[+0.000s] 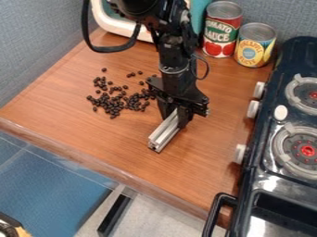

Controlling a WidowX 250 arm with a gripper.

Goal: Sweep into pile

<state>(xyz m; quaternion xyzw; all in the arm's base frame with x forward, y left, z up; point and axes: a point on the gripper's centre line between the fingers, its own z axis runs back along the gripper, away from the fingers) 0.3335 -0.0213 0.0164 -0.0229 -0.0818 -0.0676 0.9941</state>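
The end effector grips a metal bar beside the dark beans on the desk. Most bunch loosely, but strays lie around them; I'd say some sweeping is left.

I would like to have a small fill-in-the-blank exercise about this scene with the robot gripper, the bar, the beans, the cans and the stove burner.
1. The gripper holds a ____-coloured bar.
2. In the picture, the dark beans lie to the ____ of the bar.
3. Exactly ____ cans stand at the back of the counter.
4. The centre of the nearer stove burner is ____.
Missing words, in order: silver; left; two; red.
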